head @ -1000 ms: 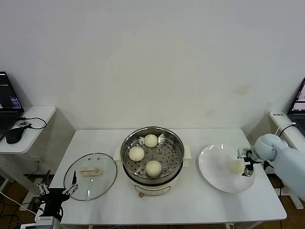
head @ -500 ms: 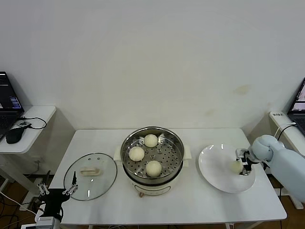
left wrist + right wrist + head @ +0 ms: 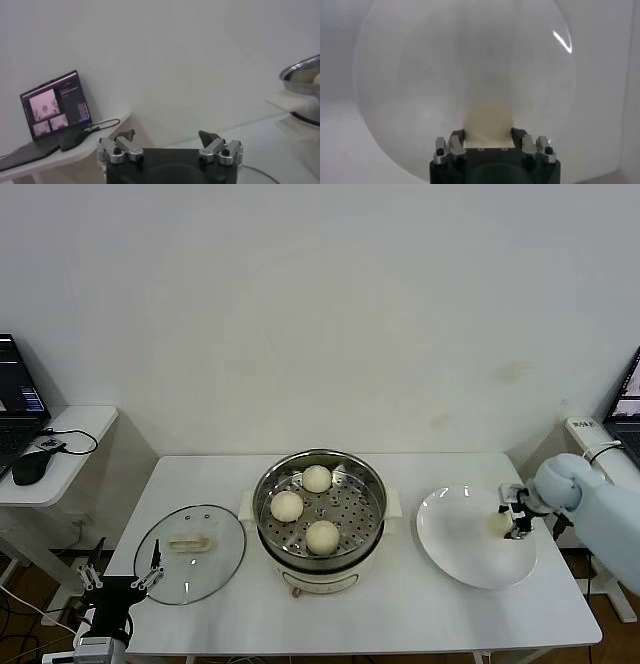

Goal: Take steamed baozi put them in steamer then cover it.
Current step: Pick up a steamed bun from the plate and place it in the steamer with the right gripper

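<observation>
The steamer (image 3: 263, 484) stands mid-table with three baozi on its perforated tray: one at the back (image 3: 317, 478), one at the left (image 3: 287, 505), one at the front (image 3: 322, 536). The fourth baozi (image 3: 499, 523) is over the right side of the white plate (image 3: 460, 544). My right gripper (image 3: 515, 520) is shut on it; in the right wrist view the bun (image 3: 489, 120) fills the gap between the fingers (image 3: 457, 136). The glass cover (image 3: 190, 552) lies flat left of the steamer. My left gripper (image 3: 120, 584) is open and empty, above the table's front left corner.
A side table at the far left holds a laptop (image 3: 15, 399) and a mouse (image 3: 30, 467). Another laptop (image 3: 628, 399) stands at the far right. In the left wrist view the steamer's rim (image 3: 302, 72) shows at the edge, beyond the open gripper (image 3: 166, 136).
My right gripper has moved slightly back over the plate with the baozi between its fingers. The left arm, the steamer and the cover have not moved.
</observation>
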Available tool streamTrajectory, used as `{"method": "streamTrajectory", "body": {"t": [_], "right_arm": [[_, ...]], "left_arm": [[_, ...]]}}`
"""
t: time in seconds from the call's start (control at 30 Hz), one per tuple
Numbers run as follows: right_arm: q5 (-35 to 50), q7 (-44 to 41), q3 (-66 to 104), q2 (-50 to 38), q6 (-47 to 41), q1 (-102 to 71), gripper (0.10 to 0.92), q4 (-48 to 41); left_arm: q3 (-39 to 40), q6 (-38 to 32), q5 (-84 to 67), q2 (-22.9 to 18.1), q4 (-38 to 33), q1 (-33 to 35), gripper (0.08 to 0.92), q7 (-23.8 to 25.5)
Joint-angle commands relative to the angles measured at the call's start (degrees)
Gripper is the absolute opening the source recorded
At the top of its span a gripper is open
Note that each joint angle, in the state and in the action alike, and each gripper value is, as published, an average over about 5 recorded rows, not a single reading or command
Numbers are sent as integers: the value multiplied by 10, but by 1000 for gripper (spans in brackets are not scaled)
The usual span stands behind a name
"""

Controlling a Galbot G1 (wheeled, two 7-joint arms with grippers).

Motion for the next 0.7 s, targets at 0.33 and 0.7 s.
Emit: {"method": "streamTrajectory", "body": {"t": [0.33,0.7], "right_arm": [[292,-2,-288,-42,-134,412,595,221],[436,94,-366,129,-226,467,606,240]], "left_arm": [[8,11,-22,3,-17,-5,823,3],[12,21,-57,-2,-19,-3,823,2]]}}
